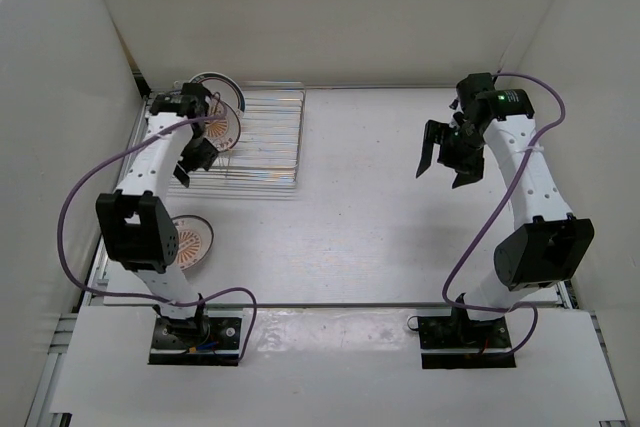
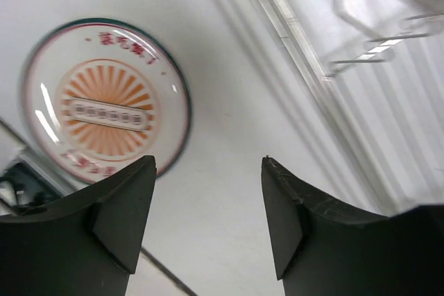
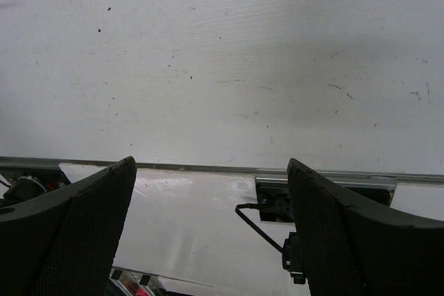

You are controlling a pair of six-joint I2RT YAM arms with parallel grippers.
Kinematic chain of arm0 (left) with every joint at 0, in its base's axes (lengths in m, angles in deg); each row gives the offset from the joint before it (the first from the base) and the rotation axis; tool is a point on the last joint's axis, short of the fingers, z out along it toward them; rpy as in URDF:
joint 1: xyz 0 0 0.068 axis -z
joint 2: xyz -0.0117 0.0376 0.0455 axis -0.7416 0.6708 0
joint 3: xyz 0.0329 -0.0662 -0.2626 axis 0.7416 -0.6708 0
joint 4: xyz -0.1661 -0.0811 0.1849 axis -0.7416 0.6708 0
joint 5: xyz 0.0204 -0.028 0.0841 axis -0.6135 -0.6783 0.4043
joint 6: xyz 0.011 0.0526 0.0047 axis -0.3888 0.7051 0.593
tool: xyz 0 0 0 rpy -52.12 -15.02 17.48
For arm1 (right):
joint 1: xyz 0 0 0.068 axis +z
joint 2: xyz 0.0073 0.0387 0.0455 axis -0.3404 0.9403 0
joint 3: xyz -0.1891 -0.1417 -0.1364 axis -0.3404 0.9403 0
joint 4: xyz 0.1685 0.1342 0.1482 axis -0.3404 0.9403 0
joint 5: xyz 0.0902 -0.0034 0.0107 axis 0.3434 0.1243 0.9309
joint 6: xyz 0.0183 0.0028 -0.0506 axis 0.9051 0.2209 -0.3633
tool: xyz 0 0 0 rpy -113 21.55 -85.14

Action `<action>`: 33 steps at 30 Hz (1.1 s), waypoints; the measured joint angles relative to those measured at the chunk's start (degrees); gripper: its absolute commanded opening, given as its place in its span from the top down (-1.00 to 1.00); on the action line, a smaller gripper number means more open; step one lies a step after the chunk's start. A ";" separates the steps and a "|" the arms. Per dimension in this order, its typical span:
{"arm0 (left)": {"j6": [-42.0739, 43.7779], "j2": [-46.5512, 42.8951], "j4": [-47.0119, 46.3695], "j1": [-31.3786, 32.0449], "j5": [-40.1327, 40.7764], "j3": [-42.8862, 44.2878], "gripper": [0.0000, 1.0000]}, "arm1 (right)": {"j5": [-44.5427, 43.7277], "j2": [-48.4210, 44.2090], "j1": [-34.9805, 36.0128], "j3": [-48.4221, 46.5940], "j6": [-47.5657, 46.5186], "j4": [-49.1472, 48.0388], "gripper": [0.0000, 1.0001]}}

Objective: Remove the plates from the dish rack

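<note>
Even white light floods my bench [image 1: 380, 197] from overhead, shadows faint. My left wrist view smears the plate [image 2: 104, 98] and washes the rack [image 2: 361, 39] into glare; my jaws show as dark, soft-edged shapes up close.

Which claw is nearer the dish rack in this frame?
Left. The left claw, open, is at the dish rack's left edge in the top view. The right claw, also open, is well off to the rack's right, above the table.

Left claw [image 2: 208, 164] fingers parted; sunburst plate [image 2: 104, 98] lies flat near dish rack [image 2: 368, 53]
</note>
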 measured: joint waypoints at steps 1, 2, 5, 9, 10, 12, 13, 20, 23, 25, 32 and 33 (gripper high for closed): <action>-0.04 -0.57 -0.26 -0.39 -1.14 1.62 -0.43 | 0.00 0.00 -0.13 0.00 0.02 0.00 -0.81; 0.02 -1.44 -0.70 -1.03 -2.82 2.54 -0.43 | 0.00 0.00 -0.26 0.00 0.02 0.00 -0.81; -0.31 -6.34 -6.51 -4.44 -11.80 1.84 -0.50 | 0.11 0.00 -0.63 0.00 0.02 0.00 -0.81; -6.95 -11.98 -23.34 -10.01 -23.23 -6.05 -0.50 | 0.26 0.00 -1.01 0.00 0.02 0.00 -0.81; -8.94 -11.50 -27.91 -11.08 -25.49 -6.88 -0.50 | 0.35 0.02 -1.20 0.00 0.02 0.00 -0.81; -11.85 -7.52 -33.42 -11.65 -28.72 -4.61 -0.47 | 0.35 0.11 -1.33 0.00 0.02 0.00 -0.81; -12.83 -4.81 -35.52 -11.61 -29.99 -2.47 -0.47 | 0.37 0.15 -1.44 0.00 0.02 0.00 -0.81; -19.58 12.17 -43.91 -11.13 -35.12 13.88 -0.43 | 0.55 0.70 -2.97 -0.02 0.02 0.02 -0.81; -20.65 15.98 -44.11 -11.15 -35.26 16.92 -0.41 | 0.57 1.01 -3.74 -0.02 0.04 0.00 -0.81; -20.83 17.46 -44.04 -11.19 -35.23 17.46 -0.41 | 0.57 1.03 -4.15 -0.02 0.04 0.00 -0.81; -20.57 18.45 -42.03 -11.76 -35.23 17.42 -0.28 | 0.61 1.03 -5.46 -0.02 0.09 0.00 -0.81; -20.35 18.45 -41.75 -11.89 -35.30 17.42 -0.24 | 0.74 1.03 -5.64 -0.02 0.09 0.00 -0.81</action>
